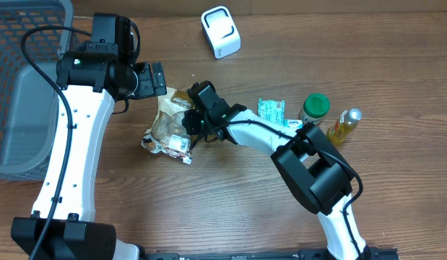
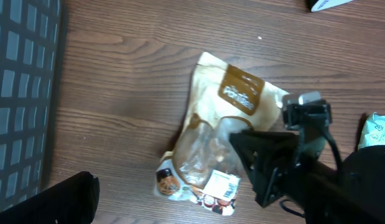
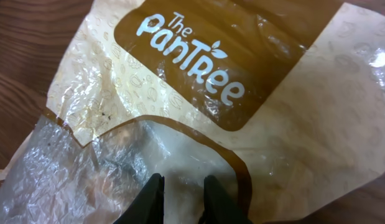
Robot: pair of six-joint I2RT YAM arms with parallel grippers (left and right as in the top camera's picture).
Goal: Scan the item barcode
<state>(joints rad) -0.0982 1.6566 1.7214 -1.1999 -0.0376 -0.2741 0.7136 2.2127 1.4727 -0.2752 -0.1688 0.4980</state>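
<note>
The snack bag [image 1: 171, 124] lies on the table [image 1: 230, 209], long axis 1-to-7 o'clock, barcode label [image 2: 224, 183] at 7; the right gripper [image 3: 180, 182] has its fingers [image 3: 152, 198] nearly together, poised over the clear film, and the left gripper [image 1: 157, 79] gapes at 11.

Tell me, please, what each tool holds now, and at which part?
The right tool holds nothing yet, its fingers closing at the snack bag's film, beside the clear window. The left tool is open and holds nothing.

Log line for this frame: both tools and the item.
right tool: part open at snack bag, not yet holding it | left tool: open, empty | barcode label: facing up | scanner: untouched
</note>
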